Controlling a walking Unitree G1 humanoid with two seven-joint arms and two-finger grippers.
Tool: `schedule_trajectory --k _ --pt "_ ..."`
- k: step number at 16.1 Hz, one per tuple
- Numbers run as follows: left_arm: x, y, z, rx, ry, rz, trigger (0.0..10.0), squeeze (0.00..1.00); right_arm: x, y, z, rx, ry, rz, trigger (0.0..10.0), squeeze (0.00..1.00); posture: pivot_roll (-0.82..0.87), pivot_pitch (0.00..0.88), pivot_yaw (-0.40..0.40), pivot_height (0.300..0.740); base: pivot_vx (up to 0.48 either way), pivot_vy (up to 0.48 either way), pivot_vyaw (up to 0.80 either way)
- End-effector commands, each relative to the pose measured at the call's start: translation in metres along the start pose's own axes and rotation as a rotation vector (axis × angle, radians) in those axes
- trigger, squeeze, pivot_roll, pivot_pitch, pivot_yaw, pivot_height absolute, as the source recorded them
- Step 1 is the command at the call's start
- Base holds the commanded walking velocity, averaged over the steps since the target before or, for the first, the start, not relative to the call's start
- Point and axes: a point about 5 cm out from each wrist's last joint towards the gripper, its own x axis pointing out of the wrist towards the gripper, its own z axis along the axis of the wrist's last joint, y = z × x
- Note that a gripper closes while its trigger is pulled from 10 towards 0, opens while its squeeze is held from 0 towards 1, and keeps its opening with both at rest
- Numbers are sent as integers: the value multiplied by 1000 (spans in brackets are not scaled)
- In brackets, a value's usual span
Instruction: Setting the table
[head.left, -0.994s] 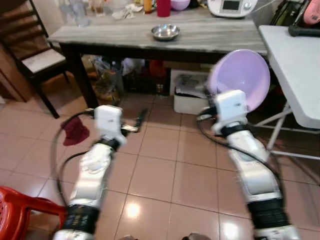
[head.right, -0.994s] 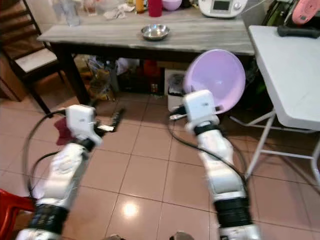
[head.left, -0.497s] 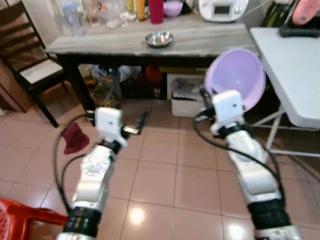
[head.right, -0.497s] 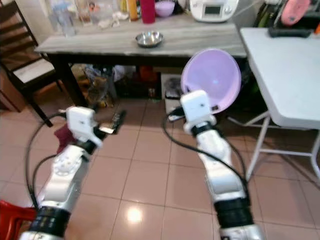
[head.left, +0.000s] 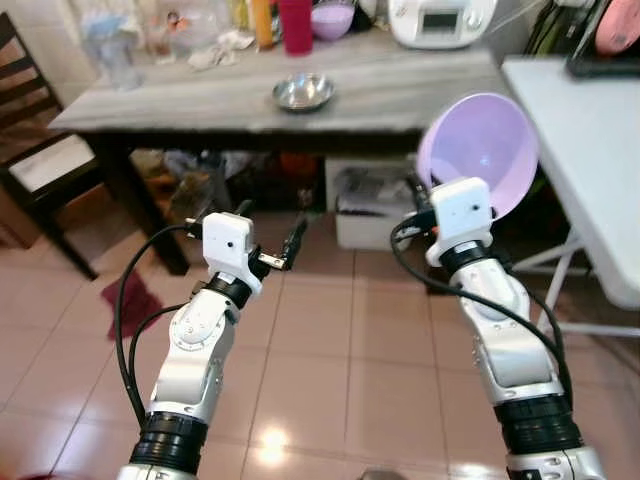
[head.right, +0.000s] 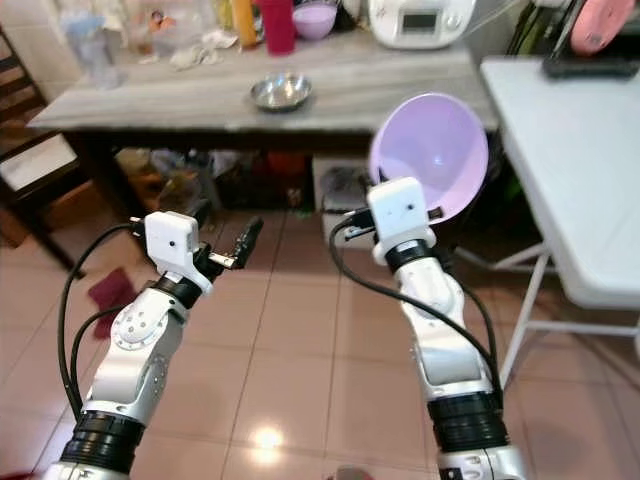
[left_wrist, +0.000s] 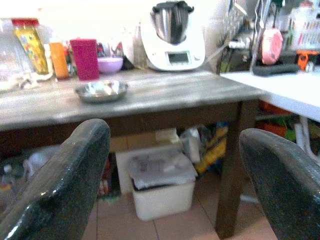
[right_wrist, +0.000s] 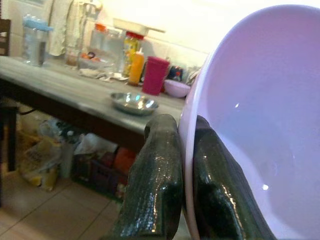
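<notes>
My right gripper (right_wrist: 186, 170) is shut on the rim of a large light purple bowl (head.left: 482, 148), one finger on each side of the wall, holding it up tilted at chest height in front of the grey wooden table (head.left: 400, 88). A small steel bowl (head.left: 303, 92) sits on that table, with a red cup (head.left: 296, 20) and a small purple bowl (head.left: 333, 18) behind it. My left gripper (left_wrist: 175, 190) is open and holds nothing, raised to the left before the table's front edge, with its black fingers (head.right: 246, 238) spread wide.
A white kitchen appliance (head.left: 440, 16), bottles and jars stand along the table's back. A white folding table (head.left: 590, 130) is on the right, a dark chair (head.left: 30, 165) on the left. Under the table are a white bin (head.left: 365, 205) and bags. A red cloth (head.left: 128, 298) lies on the tiled floor.
The camera has come closer to the wooden table and shifted, so the red stool has left the picture. The right gripper still holds the purple bowl; the left stays open.
</notes>
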Motion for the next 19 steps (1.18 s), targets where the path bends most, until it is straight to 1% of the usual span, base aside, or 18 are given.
schedule_trajectory --k 1,6,15,18,19 --pt "-2 9 3 20 1 21 10000 0 2 8 6 8 -32 17 10000 0 -187 82 53 740 480 0 0" --pt "-3 6 1 14 5 14 10000 0 1 6 6 6 -26 11 10000 0 -191 84 53 740 480 0 0" --pt "-1 3 1 8 3 5 10000 0 2 4 6 7 -26 4 10000 0 -193 82 54 740 480 0 508" --pt "0 1 1 4 3 1 10000 0 2 3 5 8 -23 1 10000 0 -196 82 53 740 480 0 435" --pt "0 0 1 2 3 -1 10000 0 2 3 5 7 -22 0 10000 0 -197 81 51 740 480 0 0"
